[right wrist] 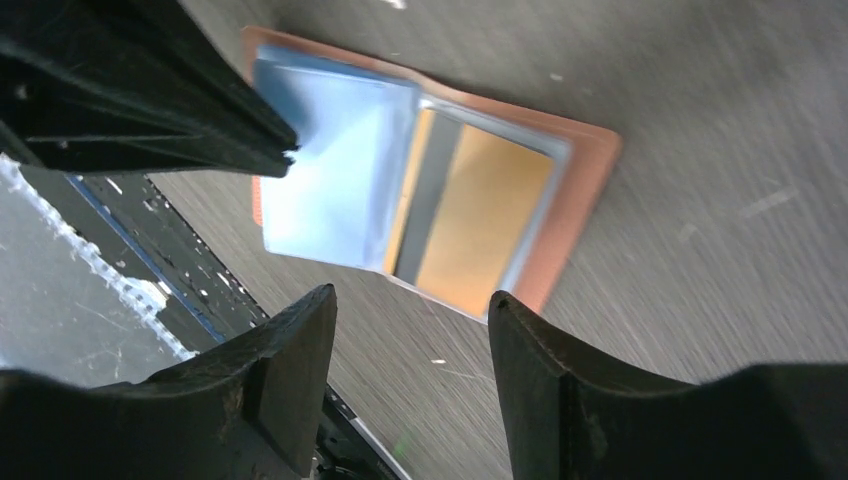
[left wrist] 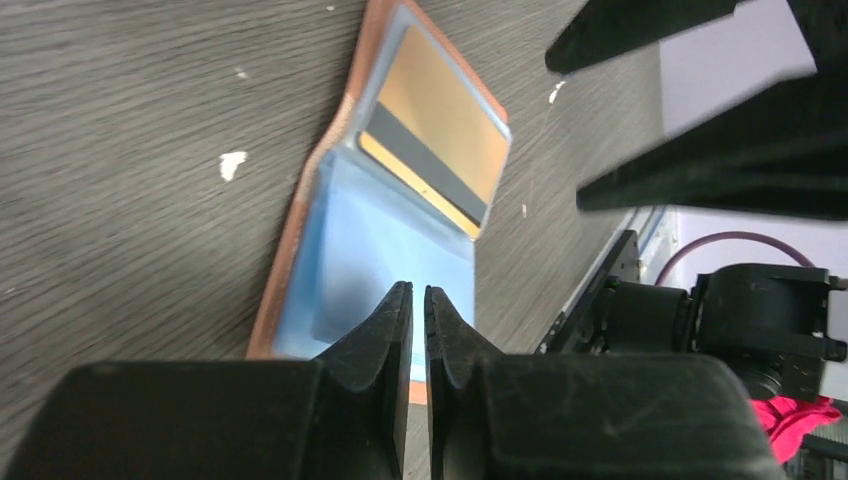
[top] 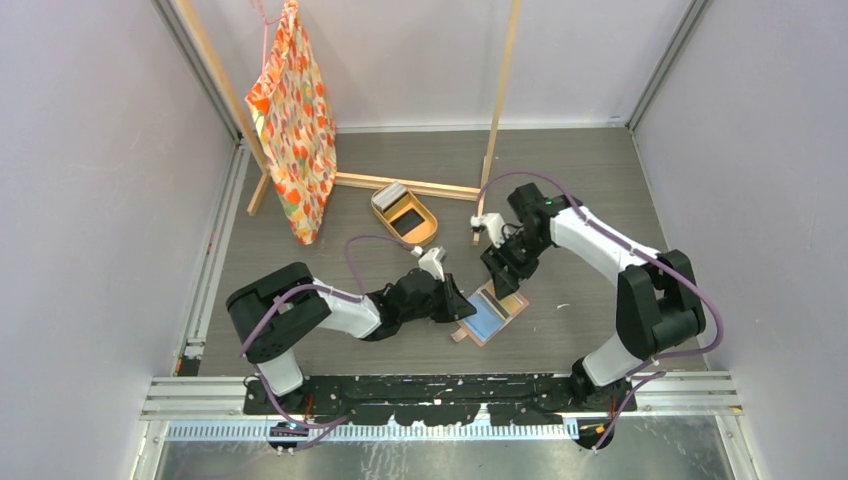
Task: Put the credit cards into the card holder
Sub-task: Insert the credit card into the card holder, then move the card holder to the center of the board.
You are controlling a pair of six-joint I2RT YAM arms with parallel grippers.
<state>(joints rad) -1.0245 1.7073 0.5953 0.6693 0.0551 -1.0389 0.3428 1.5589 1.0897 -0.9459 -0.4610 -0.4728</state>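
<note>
Overhead, plus wrist close-ups of card holder

Card holder lies open on the table, front centre, between the two arms. One credit card sits in its far half. Left gripper is at the holder's left edge, over the near half. Right gripper hangs above the far half (not touching). Tray is behind and left of the holder, well apart, with a stack of credit cards in its far end. Bag hangs on the wooden frame, back left.
</note>
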